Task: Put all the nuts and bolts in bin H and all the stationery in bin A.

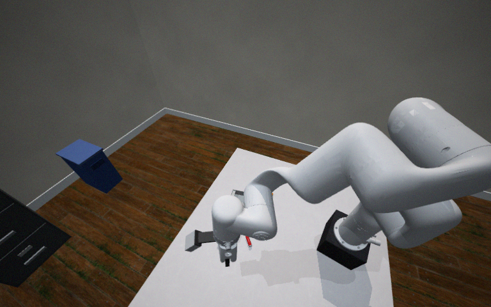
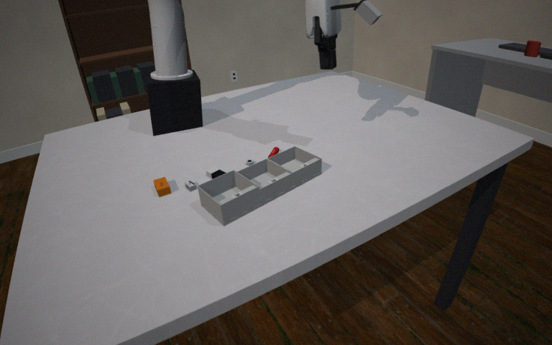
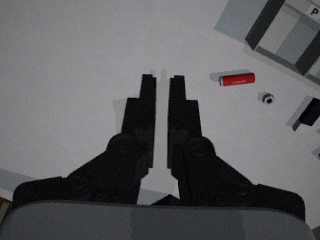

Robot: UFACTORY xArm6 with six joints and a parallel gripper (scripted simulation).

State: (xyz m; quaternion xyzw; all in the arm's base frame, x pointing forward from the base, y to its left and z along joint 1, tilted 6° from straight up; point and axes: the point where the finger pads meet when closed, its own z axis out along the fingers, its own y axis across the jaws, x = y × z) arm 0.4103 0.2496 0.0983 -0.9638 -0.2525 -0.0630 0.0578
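Observation:
My gripper (image 1: 227, 261) (image 2: 327, 62) (image 3: 162, 96) is shut with nothing between its fingers and hangs high above the white table (image 2: 366, 134), well away from the objects. A grey row of three bins (image 2: 244, 203) (image 3: 268, 15) stands mid-table; only a letter P is readable on it. Behind it lie a red marker-like piece (image 1: 248, 240) (image 2: 273, 151) (image 3: 236, 79), a small nut (image 2: 249, 162) (image 3: 267, 98), a black piece (image 2: 218, 173) (image 3: 310, 112), a small grey piece (image 2: 190, 185) and an orange cube (image 2: 162, 186). In the top view my arm hides most of them.
The arm's black base block (image 1: 342, 245) (image 2: 175, 103) stands at the back of the table. A second grey table (image 2: 488, 57) with a red cup (image 2: 532, 47) stands to the right. A blue box (image 1: 90, 164) and a dark cabinet (image 1: 21, 238) are off the table.

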